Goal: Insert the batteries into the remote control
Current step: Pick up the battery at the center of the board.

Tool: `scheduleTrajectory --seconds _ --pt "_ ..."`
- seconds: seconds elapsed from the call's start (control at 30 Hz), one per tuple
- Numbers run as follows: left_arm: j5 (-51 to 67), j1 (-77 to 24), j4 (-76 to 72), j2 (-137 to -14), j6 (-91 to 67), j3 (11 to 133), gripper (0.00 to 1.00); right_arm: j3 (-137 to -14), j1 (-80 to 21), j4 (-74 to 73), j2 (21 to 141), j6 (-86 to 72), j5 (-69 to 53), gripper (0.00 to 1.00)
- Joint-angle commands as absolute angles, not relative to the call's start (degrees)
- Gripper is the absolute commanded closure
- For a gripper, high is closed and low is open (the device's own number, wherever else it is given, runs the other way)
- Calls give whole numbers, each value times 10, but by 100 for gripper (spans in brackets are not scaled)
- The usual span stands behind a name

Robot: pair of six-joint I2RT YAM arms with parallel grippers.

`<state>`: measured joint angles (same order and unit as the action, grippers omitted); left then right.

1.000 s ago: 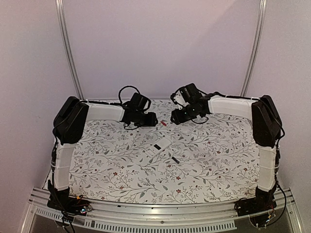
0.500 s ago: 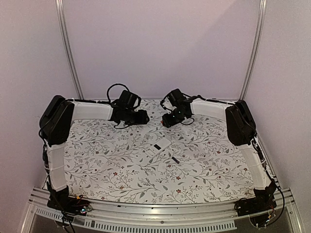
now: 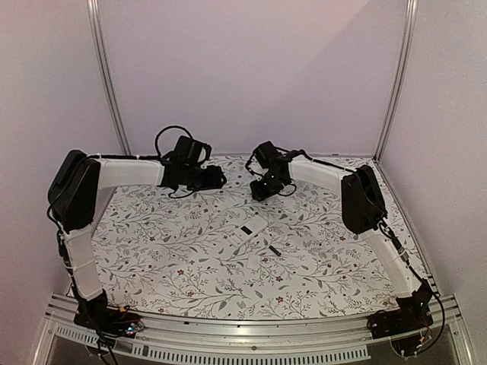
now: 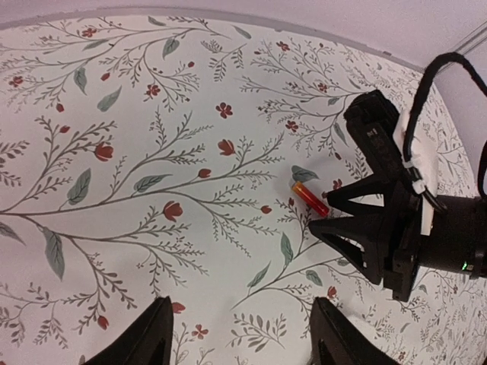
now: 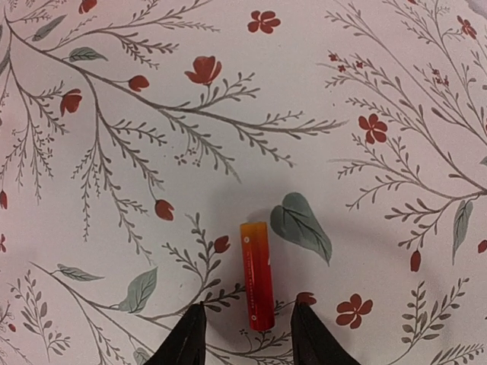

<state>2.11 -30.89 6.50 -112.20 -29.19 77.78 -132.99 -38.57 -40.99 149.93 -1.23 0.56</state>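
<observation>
1. The right gripper (image 5: 249, 334) is held released over the bench (image 3: 167, 251). Its two fingers (image 5: 190, 334) are set on either side of the near end of one battery (image 5: 256, 275). A narrow strip of the flowered cloth (image 5: 114, 190) can be seen between each finger and the battery, so nothing is grasped.
2. That battery, red shading to orange at its far end, is laid flat on the cloth. It lies just beside a printed grey-green leaf, at the rear middle of the bench.
3. The left gripper (image 4: 240, 342) is likewise held released, with its fingers part open and nothing between them. It hangs above the cloth at the rear left. It is pointed toward the right gripper, and the battery lies well ahead of it.
4. The remote control (image 3: 251, 230) is laid at a slant near the middle of the bench. It is closer to the arm bases than either gripper and is touched by neither. It is seen as a white body with a small dark patch near its middle.
5. A small dark piece (image 3: 275, 250) is laid just beside the remote control on its right. Whether it is the second battery cannot be told.
6. A small white piece (image 3: 253, 262) is laid just in front of the remote control.
</observation>
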Motion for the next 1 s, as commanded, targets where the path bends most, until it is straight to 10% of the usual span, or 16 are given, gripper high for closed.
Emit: scheduleTrajectory --seconds 0.0,0.63,0.97 --pt "25 -297 55 -1077 -289 756 38 -1353 -391 -452 1535 -11 25 63" --pt "36 -284 49 -1045 -292 729 37 -1399 -402 -493 1566 -6 61 98" --pt "35 -284 35 -1005 -294 686 29 -1247 -403 -428 1411 -6 21 100"
